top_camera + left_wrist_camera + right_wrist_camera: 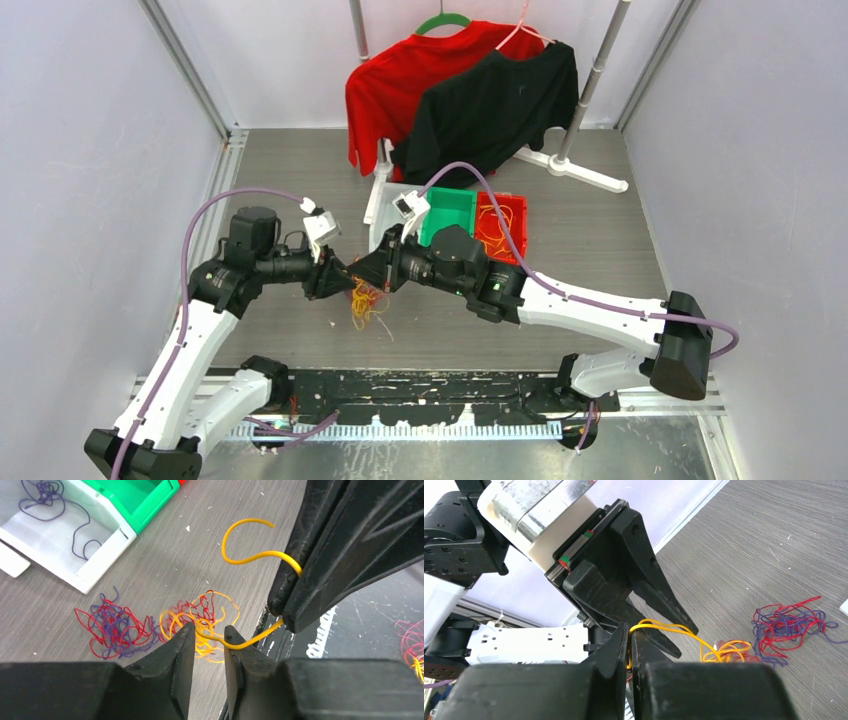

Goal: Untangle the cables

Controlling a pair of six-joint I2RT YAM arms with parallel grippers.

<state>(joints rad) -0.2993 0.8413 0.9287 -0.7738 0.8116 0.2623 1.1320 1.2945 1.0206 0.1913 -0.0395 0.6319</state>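
Observation:
The cables lie as a loose tangle [366, 303] on the table between the two arms. In the left wrist view a red and purple bunch [115, 630] sits beside a yellow and red bunch [205, 609]. My right gripper [630, 632] is shut on a yellow cable [664, 626] lifted out of that bunch. The same yellow cable [240, 560] crosses the gap between the tips of my left gripper [209, 630]. Its jaws stand apart, not pinching the cable. Both grippers hang tip to tip well above the tangle.
A white bin [100, 575] holds a purple cable [47, 495]. Next to it stand a green bin [450, 215] and a red bin [520, 240] with yellow cables. Behind them a rack base [575, 168] carries a red shirt [400, 80] and a black shirt [500, 105].

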